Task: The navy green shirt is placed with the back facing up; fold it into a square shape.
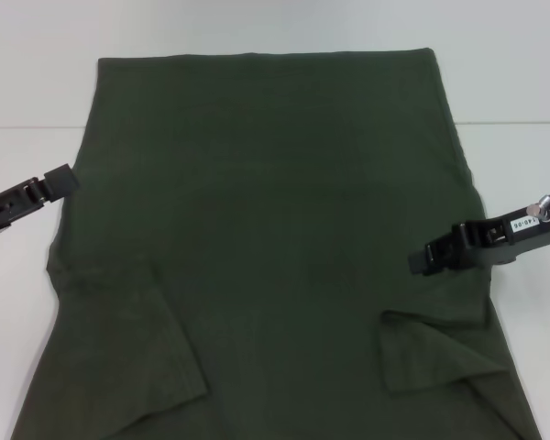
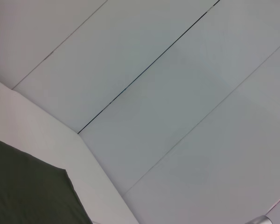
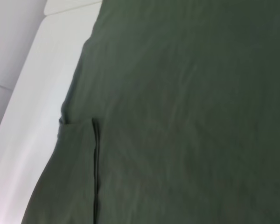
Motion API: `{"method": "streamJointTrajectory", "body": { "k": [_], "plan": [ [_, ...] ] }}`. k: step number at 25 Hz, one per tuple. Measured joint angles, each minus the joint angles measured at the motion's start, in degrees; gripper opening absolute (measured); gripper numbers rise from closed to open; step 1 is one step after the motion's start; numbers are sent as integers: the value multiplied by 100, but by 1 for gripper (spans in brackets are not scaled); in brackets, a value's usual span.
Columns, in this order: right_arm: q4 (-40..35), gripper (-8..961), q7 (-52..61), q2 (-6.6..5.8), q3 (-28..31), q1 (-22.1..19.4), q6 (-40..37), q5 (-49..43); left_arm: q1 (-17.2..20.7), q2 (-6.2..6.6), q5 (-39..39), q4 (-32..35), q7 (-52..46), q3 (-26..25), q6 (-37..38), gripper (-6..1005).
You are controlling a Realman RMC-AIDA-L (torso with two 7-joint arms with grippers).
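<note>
Flat lies one navy green shirt (image 1: pixel 266 229) (sleeves folded inward); two tools flank it; their grip unclear.

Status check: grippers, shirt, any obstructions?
Left gripper at the shirt's left edge, right gripper over its right side. Navy green shirt flat, both sleeves folded in. Nothing blocking.

Shirt (image 1: pixel 275 238) lies flat on the worktop (image 1: pixel 23 156), spanning from near edge to far edge. Both sleeves folded inward over the body at the near corners. Left gripper (image 1: pixel 62 180) at the shirt's left edge, right gripper (image 1: pixel 429 259) over its right edge.
</note>
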Motion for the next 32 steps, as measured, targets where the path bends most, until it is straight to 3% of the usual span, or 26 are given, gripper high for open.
{"method": "streamJointTrajectory", "body": {
  "k": [1,8,12,14,18,23,32],
  "plan": [
    [21,60,1,-6,-17,0,3,-6,0,0,-1,0,0,-1,0,729],
    [-22,358,-105,-77,-7,-61,-99,465,2,26,-29,0,-79,0,17,723],
    [-42,519,-236,-227,-5,-130,-131,900,127,269,166,37,-689,230,175,720],
    [-85,534,-245,-311,-4,-142,-108,1035,233,444,458,61,-1160,368,426,718],
    [-278,565,-232,-373,-5,-141,-43,1093,469,604,1176,221,-1673,369,1026,715],
    [-406,580,-236,-365,-6,-151,59,1096,888,544,1913,589,-2012,284,1112,711],
    [-410,581,-248,-328,-58,-165,97,1092,1251,499,2729,832,-2140,-96,1078,704]
  ]
}}
